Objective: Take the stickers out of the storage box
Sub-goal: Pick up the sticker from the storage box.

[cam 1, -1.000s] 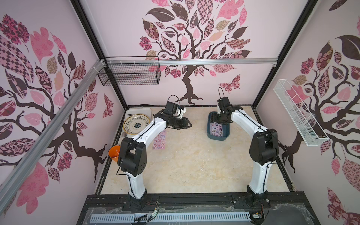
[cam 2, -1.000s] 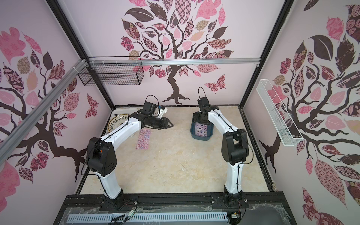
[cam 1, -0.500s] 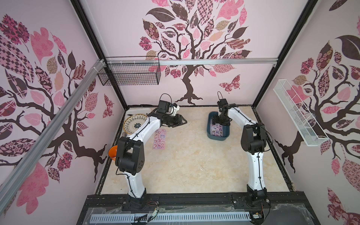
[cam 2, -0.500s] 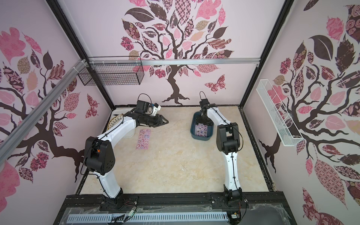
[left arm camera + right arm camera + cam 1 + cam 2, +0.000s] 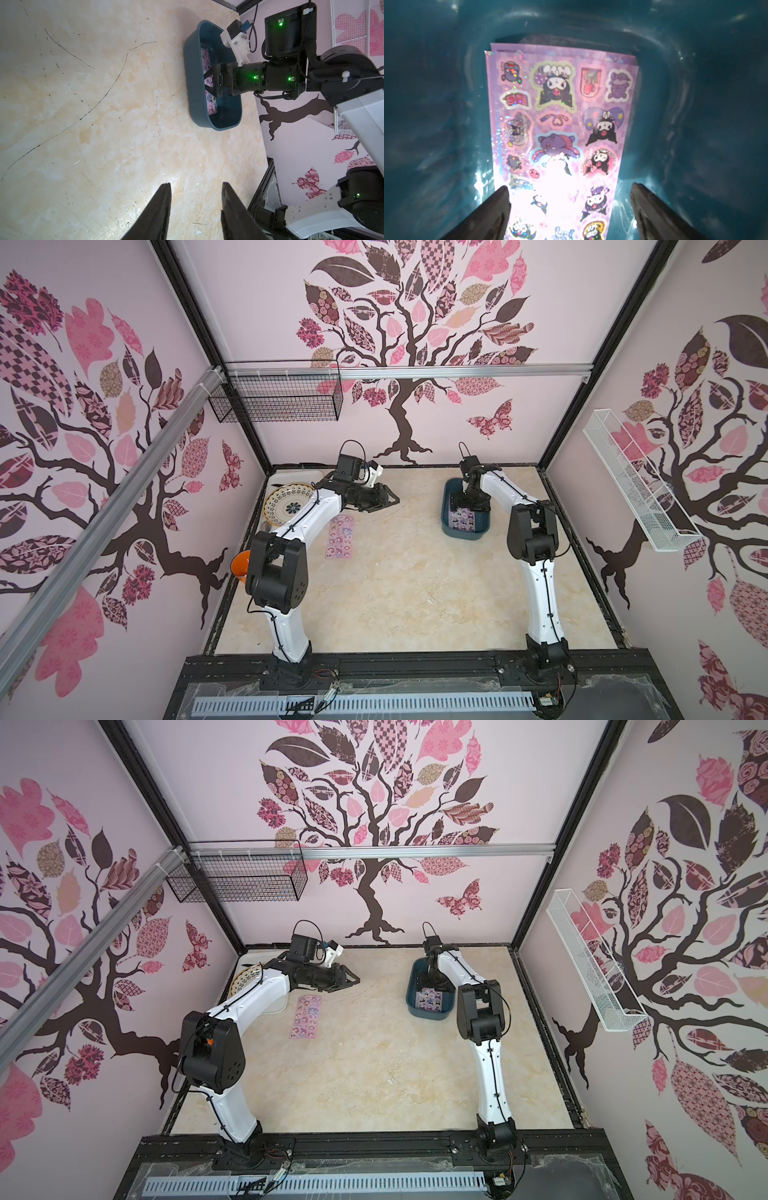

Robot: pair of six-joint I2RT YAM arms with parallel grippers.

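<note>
**A:** What is different from a second ago?

**B:** The right gripper [image 5: 570, 186] has reached down into the blue box [image 5: 451, 531] and spread its jaws wide. They sit either side of the top sheet, gripping nothing.

**A:** Where are the stickers [image 5: 560, 104]?

**B:** Stacked flat on the box floor, toward the table's back, a little right of centre. One loose sheet [image 5: 340, 537] already lies out on the table [image 5: 395, 593].

**A:** And the left gripper [image 5: 196, 183]?

**B:** Much as before: half open, empty, hovering over bare table. I'd say the next pick is being lined up.
</note>
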